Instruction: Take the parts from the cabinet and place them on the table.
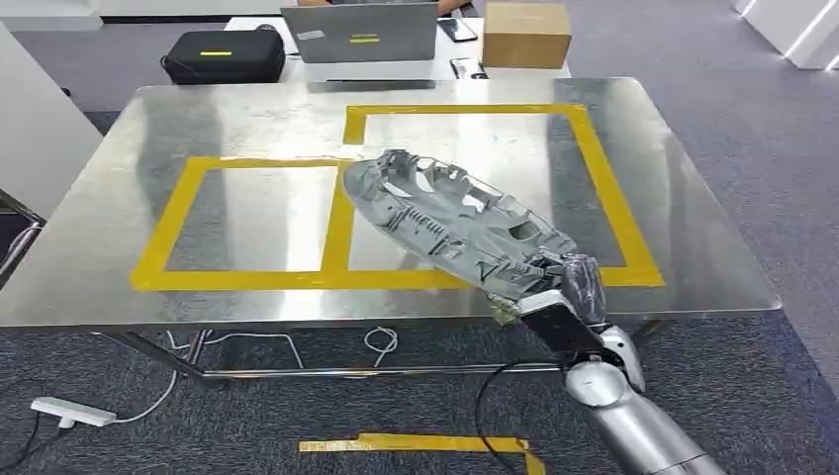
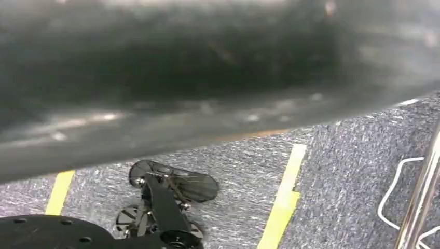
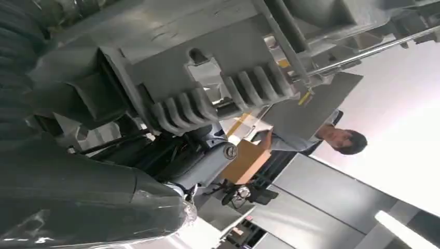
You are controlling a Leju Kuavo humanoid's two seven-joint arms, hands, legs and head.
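1. Grey cast part (image 1: 450, 223): over the steel table (image 1: 119, 257), long axis running from near right to far left, rounded end toward the yellow tape frames (image 1: 247, 218).
2. Right hand (image 1: 574, 287): fingers clasp the part's near-right end.
3. Left hand: finger state cannot be told.

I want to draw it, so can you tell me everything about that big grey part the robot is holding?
The grey part is long and flat, like a cast metal frame, with ribs, holes and cut-outs. It slants over the steel table, above the yellow tape. The right hand grips its near end. Whether its far end touches the table is unclear.
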